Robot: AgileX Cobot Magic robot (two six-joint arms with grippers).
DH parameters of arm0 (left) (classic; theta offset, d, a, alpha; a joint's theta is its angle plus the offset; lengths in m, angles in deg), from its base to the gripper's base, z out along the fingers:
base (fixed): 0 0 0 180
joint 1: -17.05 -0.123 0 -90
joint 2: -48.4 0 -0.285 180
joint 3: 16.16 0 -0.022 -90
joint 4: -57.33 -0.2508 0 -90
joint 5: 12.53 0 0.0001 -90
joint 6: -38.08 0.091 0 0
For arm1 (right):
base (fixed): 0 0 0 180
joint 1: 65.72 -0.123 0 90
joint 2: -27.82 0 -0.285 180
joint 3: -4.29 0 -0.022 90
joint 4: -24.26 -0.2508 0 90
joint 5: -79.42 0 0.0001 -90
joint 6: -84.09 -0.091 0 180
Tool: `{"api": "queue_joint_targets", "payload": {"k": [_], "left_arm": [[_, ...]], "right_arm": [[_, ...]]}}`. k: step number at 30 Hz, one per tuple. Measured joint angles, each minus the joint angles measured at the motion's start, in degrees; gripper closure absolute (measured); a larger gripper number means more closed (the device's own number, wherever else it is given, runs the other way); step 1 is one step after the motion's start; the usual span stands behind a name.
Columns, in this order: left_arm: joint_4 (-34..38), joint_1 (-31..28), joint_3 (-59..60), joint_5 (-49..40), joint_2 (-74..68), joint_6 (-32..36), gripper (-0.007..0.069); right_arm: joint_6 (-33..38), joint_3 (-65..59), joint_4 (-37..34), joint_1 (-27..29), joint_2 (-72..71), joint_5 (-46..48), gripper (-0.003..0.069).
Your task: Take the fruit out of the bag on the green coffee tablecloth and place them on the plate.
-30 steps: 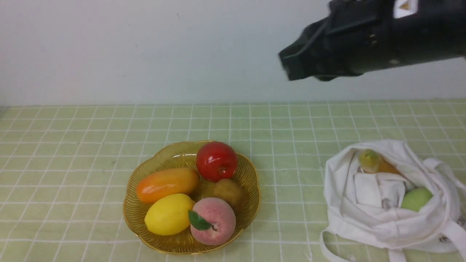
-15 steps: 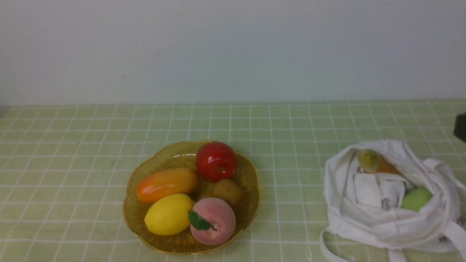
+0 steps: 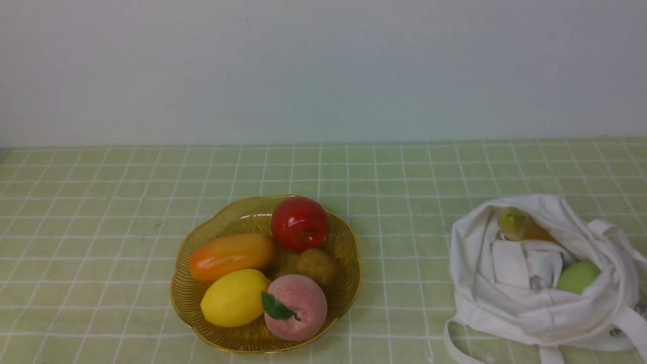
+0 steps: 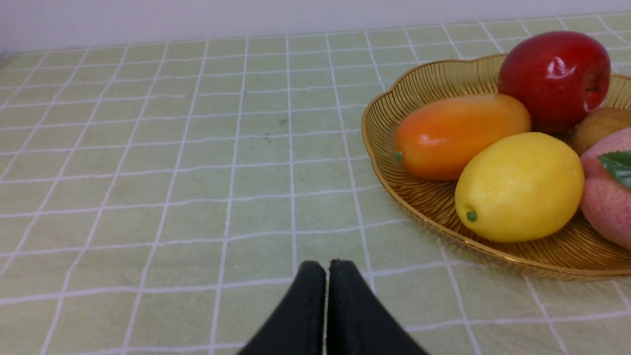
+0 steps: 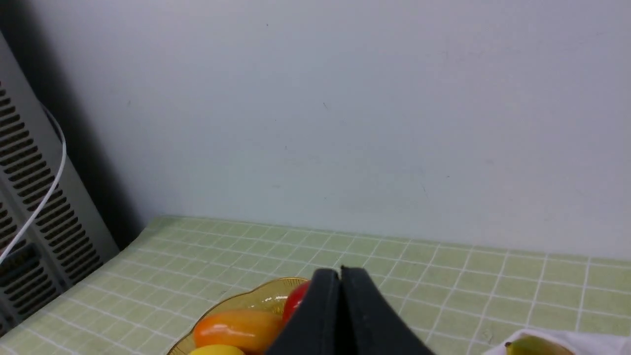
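Note:
The amber plate (image 3: 343,283) sits on the green tablecloth (image 3: 101,202) left of centre, holding a red apple (image 3: 300,224) at its far side. At the right lies the white bag (image 3: 510,308), open, with a pale green fruit (image 3: 578,276) and a smaller yellow-green fruit (image 3: 511,222) showing inside. Neither arm appears in the front view. In the left wrist view my left gripper (image 4: 327,266) is shut and empty, low over the cloth beside the plate (image 4: 389,162). In the right wrist view my right gripper (image 5: 340,272) is shut and empty, raised, with the apple (image 5: 295,301) beyond it.
The plate also carries an orange oblong fruit (image 3: 232,256), a yellow lemon (image 3: 233,298), a pink peach with a leaf (image 3: 299,307) and a brown kiwi (image 3: 317,265). A wall rises behind the table. A grey vented unit with a white cable (image 5: 29,197) stands off the table's end.
My right arm was high at the upper right one second ago; it drew back to the right edge and has now left the front view. Fruit, plate and bag have not moved.

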Motion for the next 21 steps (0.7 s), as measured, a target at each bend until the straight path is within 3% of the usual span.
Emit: {"api": "queue_joint_targets", "payload": {"k": [8, 15, 21], "left_arm": [[0.0, 0.0, 0.0, 0.0, 0.0, 0.0, 0.0632], [0.0, 0.0, 0.0, 0.0, 0.0, 0.0, 0.0632], [0.0, 0.0, 0.0, 0.0, 0.0, 0.0, 0.0632]], "right_arm": [[5.34, 0.0, -0.06, 0.0, 0.0, -7.63, 0.067], [23.59, 0.0, -15.39, 0.0, 0.0, -8.51, 0.067], [30.69, -0.21, -18.16, 0.23, -0.73, -8.42, 0.067]]}}
